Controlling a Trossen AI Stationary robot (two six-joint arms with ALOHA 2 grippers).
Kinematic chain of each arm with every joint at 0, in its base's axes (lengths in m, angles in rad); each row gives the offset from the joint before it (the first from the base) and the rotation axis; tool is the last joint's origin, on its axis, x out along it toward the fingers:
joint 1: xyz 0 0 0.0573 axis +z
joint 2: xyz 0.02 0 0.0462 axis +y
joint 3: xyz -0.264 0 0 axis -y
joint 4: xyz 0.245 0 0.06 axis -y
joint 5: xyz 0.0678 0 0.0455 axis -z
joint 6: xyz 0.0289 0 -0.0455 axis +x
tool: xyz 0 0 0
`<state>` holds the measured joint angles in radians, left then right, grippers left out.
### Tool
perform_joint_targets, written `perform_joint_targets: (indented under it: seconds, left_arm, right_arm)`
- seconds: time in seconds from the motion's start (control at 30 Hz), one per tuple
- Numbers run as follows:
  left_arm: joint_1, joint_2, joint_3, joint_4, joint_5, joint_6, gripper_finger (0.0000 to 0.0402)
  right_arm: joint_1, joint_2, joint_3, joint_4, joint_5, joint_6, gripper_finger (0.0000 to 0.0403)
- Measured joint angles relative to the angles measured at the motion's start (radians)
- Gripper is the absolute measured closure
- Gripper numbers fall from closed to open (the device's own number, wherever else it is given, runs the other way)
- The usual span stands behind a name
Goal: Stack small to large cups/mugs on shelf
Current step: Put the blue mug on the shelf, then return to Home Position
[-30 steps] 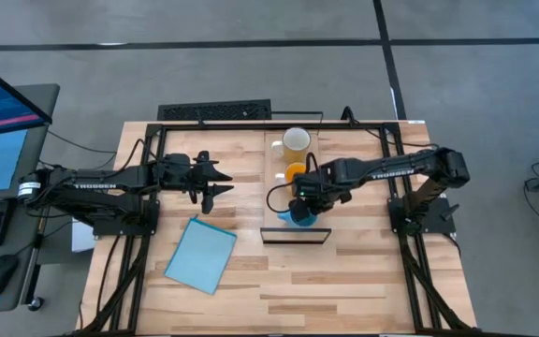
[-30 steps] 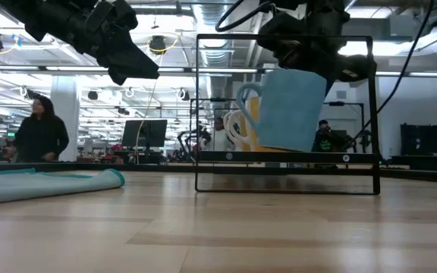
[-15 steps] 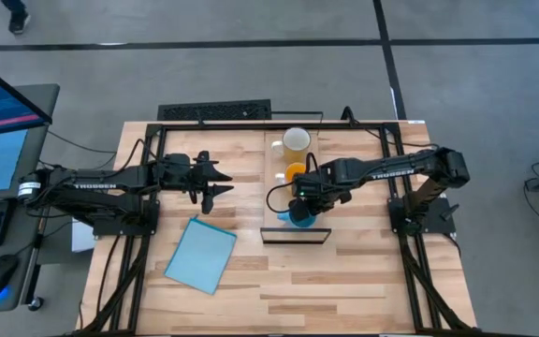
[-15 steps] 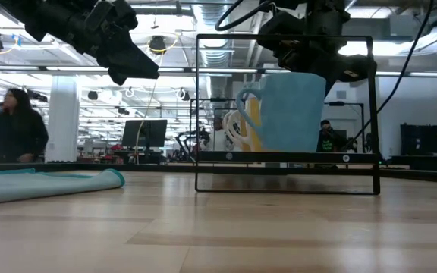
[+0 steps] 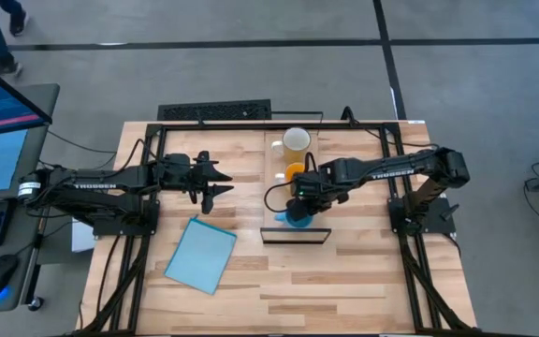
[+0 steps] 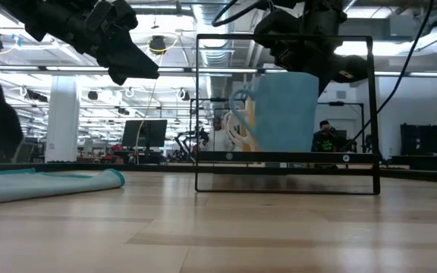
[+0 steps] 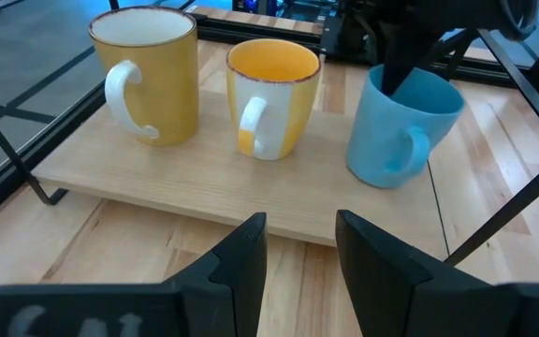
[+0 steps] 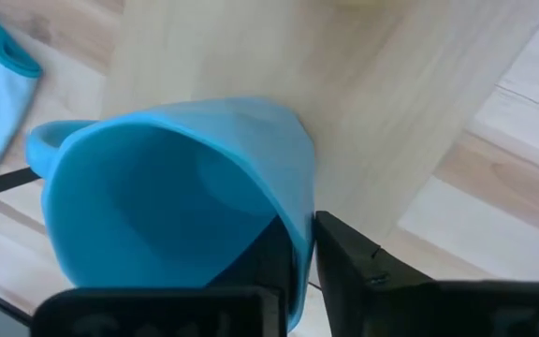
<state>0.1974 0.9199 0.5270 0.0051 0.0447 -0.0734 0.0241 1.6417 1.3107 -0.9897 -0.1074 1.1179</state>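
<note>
From the bench edge nearest us and working back, we first meet the black wire frame (image 6: 287, 114) and behind its lower bar the shelf (image 7: 251, 192), a pale wood board that carries all three mugs in a row. The blue mug (image 7: 402, 126) comes first, at the near end of the shelf: bright blue, slightly flared, its handle turned toward the left arm's camera, and it sits flat. Our right gripper (image 8: 302, 257) has its jaws pinched on the mug's rim, one finger inside the wall and one outside. We judge the risk to be in the letting go: if the jaws tug the mug as they part, it could rock or tip, and since it stands close to the shelf's end and side edge, it could slide off onto the bench. A sideways drag on withdrawal could also knock it into its neighbour. Next along is the orange mug (image 7: 271, 98), orange inside with white stripes and a white handle, upright, just beside the blue one but not touching. Farthest stands the yellow mug (image 7: 148, 75), white inside with a brownish rim, the largest-looking of the three. Off to the side, our left gripper (image 7: 298, 243) hovers above the bench with jaws apart, holding nothing.
</note>
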Motion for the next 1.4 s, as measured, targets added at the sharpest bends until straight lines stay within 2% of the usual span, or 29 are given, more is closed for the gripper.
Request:
perform_joint_targets:
  seconds: [0.93,1.4]
  left_arm:
    - [0.0,0.0,0.0,-0.001,0.026,0.0,0.0281]
    - [0.0,0.0,0.0,-0.001,0.028,0.001,0.0281]
  right_arm:
    - [0.0,0.0,-0.001,0.004,-0.001,-0.009,0.0338]
    - [0.0,0.0,0.0,0.006,-0.012,-0.001,0.0263]
